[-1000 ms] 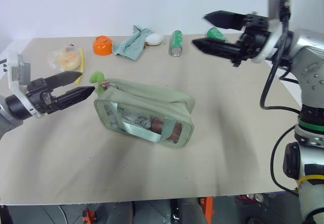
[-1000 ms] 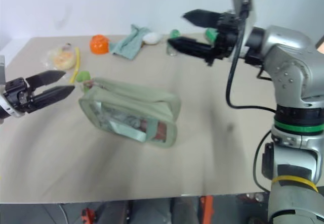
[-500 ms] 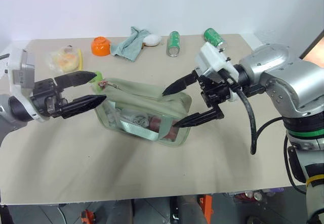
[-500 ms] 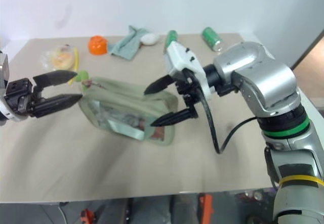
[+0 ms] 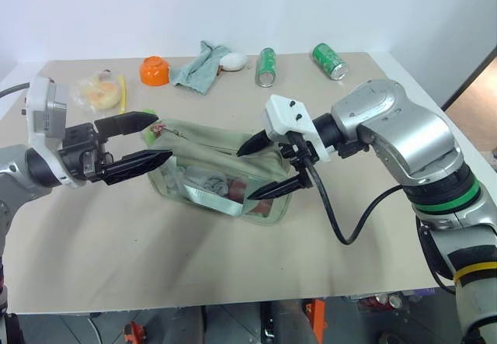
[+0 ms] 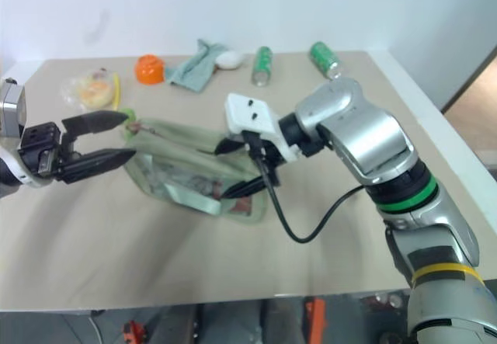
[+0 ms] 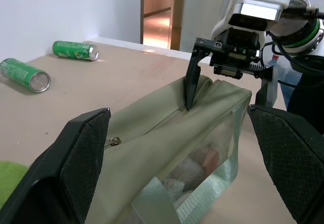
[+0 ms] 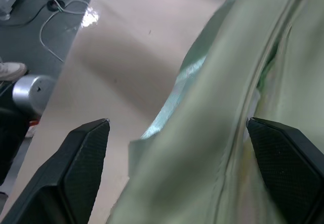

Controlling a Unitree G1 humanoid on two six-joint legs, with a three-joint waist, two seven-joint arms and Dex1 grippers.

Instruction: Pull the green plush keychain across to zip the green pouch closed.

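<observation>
The green pouch (image 5: 221,165) lies mid-table, clear panel facing me, its zipper running along the top (image 7: 152,128). The green plush keychain (image 6: 126,114) peeks out at the pouch's left end, mostly hidden behind my left gripper's upper finger. My left gripper (image 5: 163,135) hangs open at that left end, its fingers (image 7: 76,168) on either side of the pouch's corner, holding nothing. My right gripper (image 5: 245,175) is open and straddles the pouch's right end, one fingertip (image 7: 191,82) at the zipper line and the other in front of the clear panel.
Along the table's far edge stand an orange bowl (image 5: 156,70), a teal cloth (image 5: 200,66), a white rounded object (image 5: 236,60) and two green cans (image 5: 267,66) (image 5: 329,59). A clear bag with yellow contents (image 5: 101,92) lies at the far left.
My right gripper swung down and left from high at the back right, turning over the pouch's right end. My left gripper shifted slightly right toward the pouch's left end. Both stayed open.
</observation>
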